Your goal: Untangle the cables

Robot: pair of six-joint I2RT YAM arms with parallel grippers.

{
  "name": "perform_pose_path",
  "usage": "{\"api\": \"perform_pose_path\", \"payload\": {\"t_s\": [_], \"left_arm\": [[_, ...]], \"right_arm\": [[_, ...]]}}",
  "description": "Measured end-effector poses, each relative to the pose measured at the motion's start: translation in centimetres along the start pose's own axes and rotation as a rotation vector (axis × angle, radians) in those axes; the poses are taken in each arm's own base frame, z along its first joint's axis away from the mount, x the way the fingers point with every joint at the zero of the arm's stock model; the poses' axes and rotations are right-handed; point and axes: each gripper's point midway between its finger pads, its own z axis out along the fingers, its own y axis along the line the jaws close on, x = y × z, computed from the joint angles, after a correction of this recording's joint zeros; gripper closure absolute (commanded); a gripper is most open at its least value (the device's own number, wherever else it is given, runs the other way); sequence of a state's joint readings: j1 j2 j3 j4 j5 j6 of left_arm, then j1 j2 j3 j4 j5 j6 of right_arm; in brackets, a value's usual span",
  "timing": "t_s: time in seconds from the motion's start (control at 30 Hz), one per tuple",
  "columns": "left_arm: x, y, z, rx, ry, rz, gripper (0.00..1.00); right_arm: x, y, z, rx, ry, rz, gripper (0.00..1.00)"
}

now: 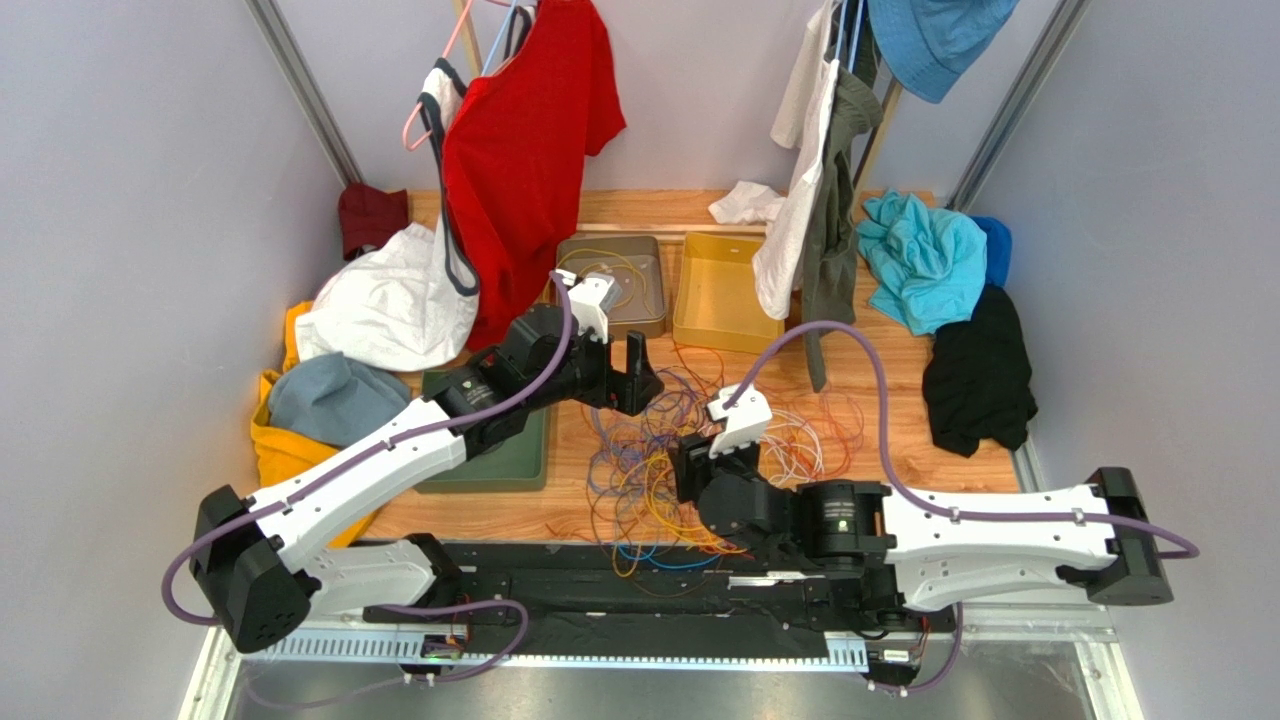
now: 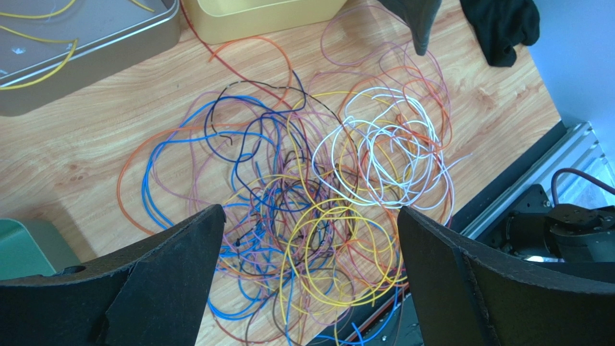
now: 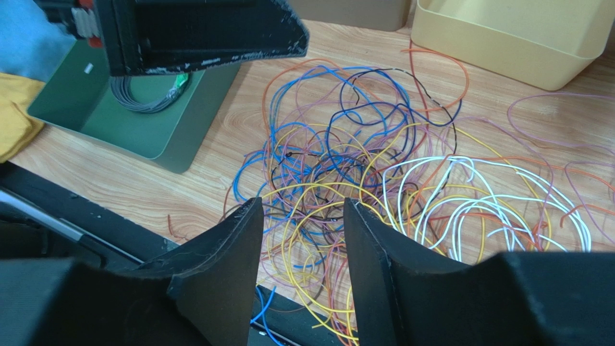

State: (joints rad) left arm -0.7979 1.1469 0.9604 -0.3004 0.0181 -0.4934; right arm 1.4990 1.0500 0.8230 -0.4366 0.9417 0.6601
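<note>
Lying in one big messy heap on the wooden table (image 1: pixel 902 393), the cables (image 2: pixel 325 209) are all mixed up. Blue, yellow, orange, purple and dark loops cross over each other. A bunch of white loops (image 2: pixel 382 155) sits at one side of the heap. The heap is in the middle of the table, just in front of the gray tin (image 2: pixel 108 61) and the yellow tray (image 2: pixel 253 18), and beside the green tray (image 3: pixel 180 122). A few loops hang over the near edge of the table. Some yellow wires (image 2: pixel 63 63) lie inside the gray tin.

The left gripper (image 2: pixel 309 211) hangs over the heap. Its two black fingers are far apart, with nothing held between them. The right gripper (image 3: pixel 303 203) is over the near side of the heap. Its fingers are apart too, with a smaller gap, and they hold nothing.

A red shirt (image 1: pixel 526 135) hangs at the back, and more clothes lie around the sides of the table.
</note>
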Motion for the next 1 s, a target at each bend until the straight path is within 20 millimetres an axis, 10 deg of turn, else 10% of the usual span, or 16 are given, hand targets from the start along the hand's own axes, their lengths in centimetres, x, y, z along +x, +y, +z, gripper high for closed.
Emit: {"api": "perform_pose_path", "payload": {"t_s": [1.0], "left_arm": [[1.9, 1.3, 3.0, -0.054, 0.069, -0.005, 0.01]], "right_arm": [[-0.8, -4.1, -2.8, -0.046, -0.040, 0.114, 0.54]]}}
